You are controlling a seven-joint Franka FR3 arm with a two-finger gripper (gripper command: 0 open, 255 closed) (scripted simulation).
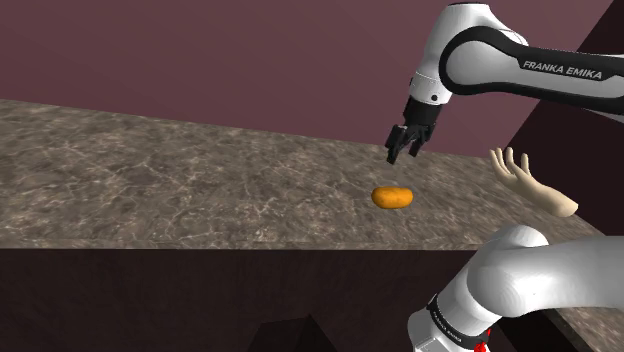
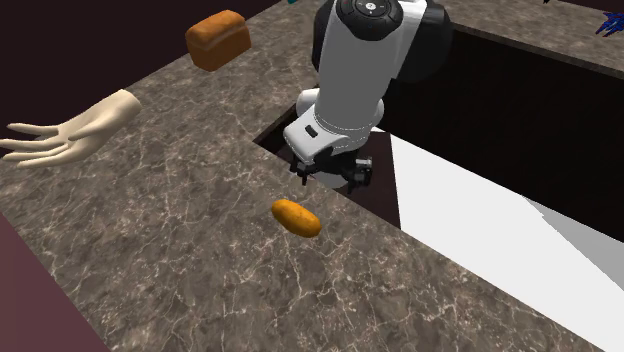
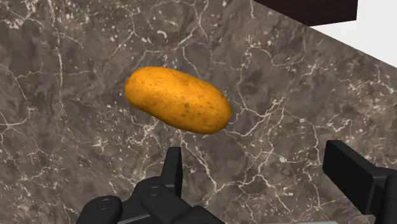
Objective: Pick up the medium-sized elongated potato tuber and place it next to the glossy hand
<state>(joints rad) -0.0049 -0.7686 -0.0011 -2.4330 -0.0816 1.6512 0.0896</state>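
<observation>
Second exterior view: the arm (image 2: 365,60) hides most of the gripper (image 2: 333,180); a blue object (image 2: 611,20) in the upper right corner is cut off and too small to name. Shoulder view: the arm runs out at the right edge and its base at the bottom edge.

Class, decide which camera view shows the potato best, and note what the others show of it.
The wrist view: the potato lies large, unobstructed on the marbled counter, skin speckles visible. The shoulder view shows it small, below the gripper; the second exterior view, small beside the arm.
</observation>
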